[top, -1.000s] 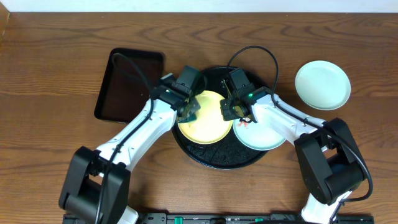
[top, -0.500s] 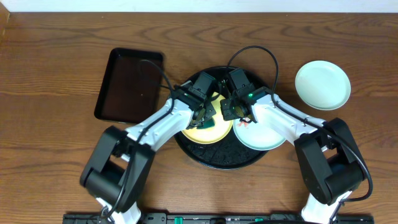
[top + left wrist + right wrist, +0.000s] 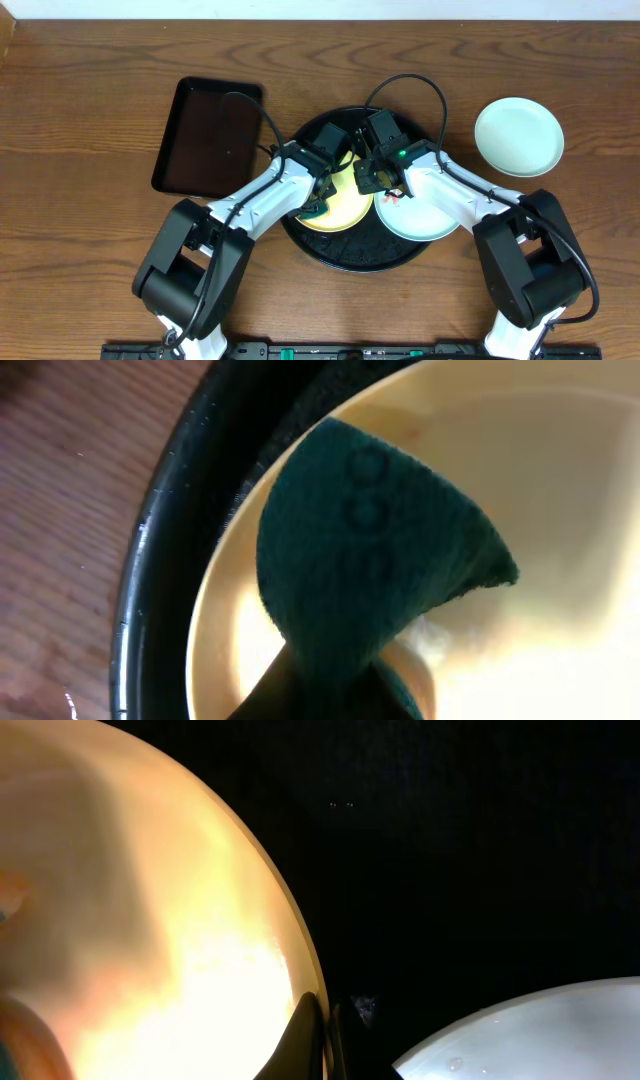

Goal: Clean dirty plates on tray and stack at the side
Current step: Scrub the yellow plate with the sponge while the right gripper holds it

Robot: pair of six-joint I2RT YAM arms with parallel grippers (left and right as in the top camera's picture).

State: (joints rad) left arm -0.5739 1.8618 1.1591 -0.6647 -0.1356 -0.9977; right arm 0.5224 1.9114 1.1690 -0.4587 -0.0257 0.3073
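The round black tray (image 3: 340,252) holds a pale yellow plate (image 3: 348,203) and a mint-blue plate (image 3: 425,218) with red-orange smears at its left edge. A second mint-blue plate (image 3: 518,136) lies on the table at the right. My left gripper (image 3: 321,193) is shut on a dark green sponge (image 3: 372,560) and presses it on the left part of the yellow plate (image 3: 570,510), near the tray rim (image 3: 150,590). My right gripper (image 3: 372,182) is shut on the yellow plate's right rim (image 3: 318,1025). The yellow plate (image 3: 140,910) and the mint-blue plate (image 3: 545,1035) also show in the right wrist view.
A smaller rectangular black tray (image 3: 208,135) lies on the wooden table left of the round tray. Both arms reach in over the far half of the round tray. The arms' cables loop above the far rim.
My left gripper has swept the sponge from the yellow plate's left edge toward its middle, then back down and left. The right gripper and all plates have stayed in place.
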